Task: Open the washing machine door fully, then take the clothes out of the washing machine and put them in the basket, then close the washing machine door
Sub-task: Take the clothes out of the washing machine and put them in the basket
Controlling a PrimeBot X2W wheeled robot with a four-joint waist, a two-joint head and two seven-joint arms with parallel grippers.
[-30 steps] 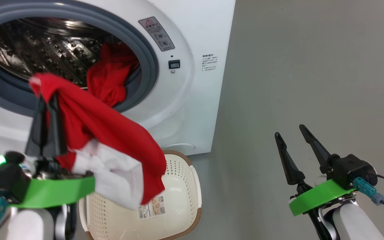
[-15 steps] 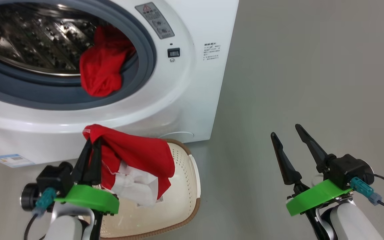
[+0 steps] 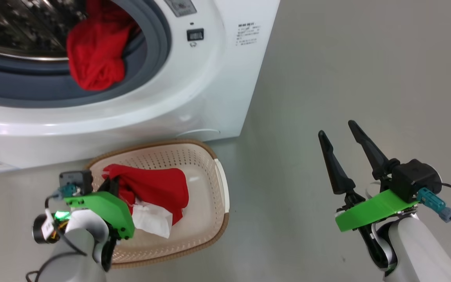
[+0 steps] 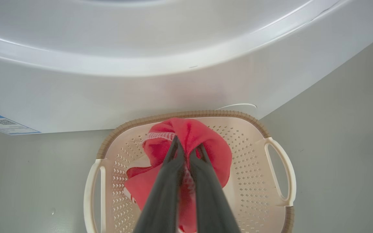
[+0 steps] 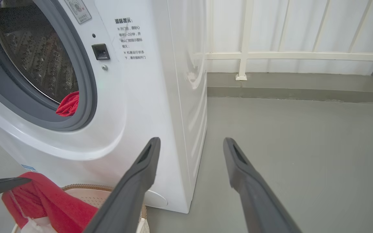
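The white washing machine stands with its drum mouth uncovered; its door is out of view. One piece of the clothes, a red garment, hangs over the grey gasket at the drum's lower right. On the floor in front sits the cream basket. My left gripper reaches down over it, shut on a red garment with white patches that hangs over the basket. My right gripper hovers open over the floor to the right, nothing between its fingers.
Grey floor stretches to the right of the machine. A white railing and a low curb run behind it. A small blue label sits on the machine's lower front, left of the basket.
The head camera has tilted down. My left gripper carried the red garment from in front of the drum mouth down over the basket. The right gripper barely moved.
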